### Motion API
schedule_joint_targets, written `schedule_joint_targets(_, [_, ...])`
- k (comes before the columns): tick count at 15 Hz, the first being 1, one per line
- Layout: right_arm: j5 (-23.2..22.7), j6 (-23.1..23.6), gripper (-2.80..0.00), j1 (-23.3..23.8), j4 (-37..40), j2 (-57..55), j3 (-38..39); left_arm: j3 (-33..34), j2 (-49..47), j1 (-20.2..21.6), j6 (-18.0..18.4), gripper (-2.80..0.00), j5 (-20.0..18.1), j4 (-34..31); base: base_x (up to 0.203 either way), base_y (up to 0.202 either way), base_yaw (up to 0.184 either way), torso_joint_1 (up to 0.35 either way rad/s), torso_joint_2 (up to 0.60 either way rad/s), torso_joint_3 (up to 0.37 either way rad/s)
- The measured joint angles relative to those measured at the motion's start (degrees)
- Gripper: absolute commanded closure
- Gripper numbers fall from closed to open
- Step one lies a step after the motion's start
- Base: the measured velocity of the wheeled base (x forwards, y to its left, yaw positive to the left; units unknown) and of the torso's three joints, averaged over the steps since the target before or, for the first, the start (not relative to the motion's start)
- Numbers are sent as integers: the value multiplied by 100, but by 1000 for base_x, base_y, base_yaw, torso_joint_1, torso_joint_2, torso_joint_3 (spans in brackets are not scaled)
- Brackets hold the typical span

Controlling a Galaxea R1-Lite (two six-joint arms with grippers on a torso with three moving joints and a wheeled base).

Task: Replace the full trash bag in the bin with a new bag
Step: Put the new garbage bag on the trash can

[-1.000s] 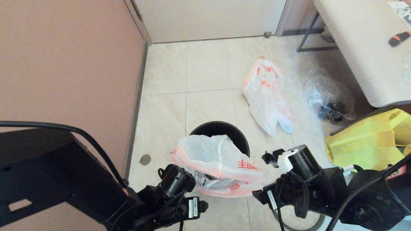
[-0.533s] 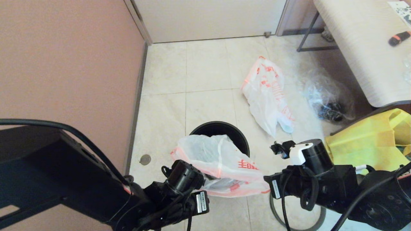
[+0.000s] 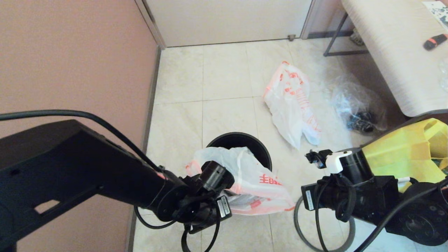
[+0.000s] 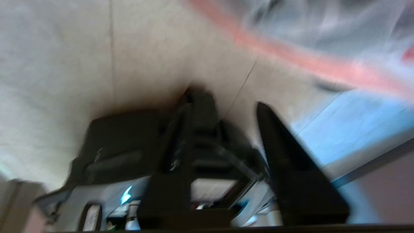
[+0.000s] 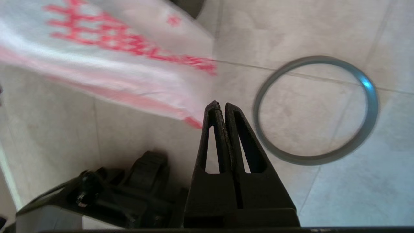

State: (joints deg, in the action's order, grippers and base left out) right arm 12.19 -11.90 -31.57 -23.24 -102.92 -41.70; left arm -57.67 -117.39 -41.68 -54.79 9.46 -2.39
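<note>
Bag point(image 3: 245, 178) drapes bin point(image 3: 260, 150); right tool point(image 5: 220, 105) at its 4 o'clock, pinched closed, seemingly empty; left tool point(image 4: 231, 103) part-open, empty.

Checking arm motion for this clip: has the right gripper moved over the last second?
Yes. In the head view the right gripper has drawn away from the bin, toward the yellow bag.

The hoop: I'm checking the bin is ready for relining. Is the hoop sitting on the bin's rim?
No. The grey hoop lies flat on the floor tiles, apart from the bin.
</note>
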Motion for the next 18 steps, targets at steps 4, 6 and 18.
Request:
schedule_joint_targets(4, [-100, 0, 0, 103, 0, -1, 6, -585, -404, 245, 10, -280, -65, 8, 0, 0, 0, 0, 0, 0])
schedule_joint_targets(6, [-111, 0, 0, 106, -2, -8, 9, -837, -544, 339, 9, -280, -100, -2, 0, 0, 0, 0, 0, 0])
schedule_joint_targets(18, [-103, 23, 0, 49, -7, 3, 20, -1662, -1168, 699, 16, 0, -39, -3, 0, 0, 0, 0, 0, 0])
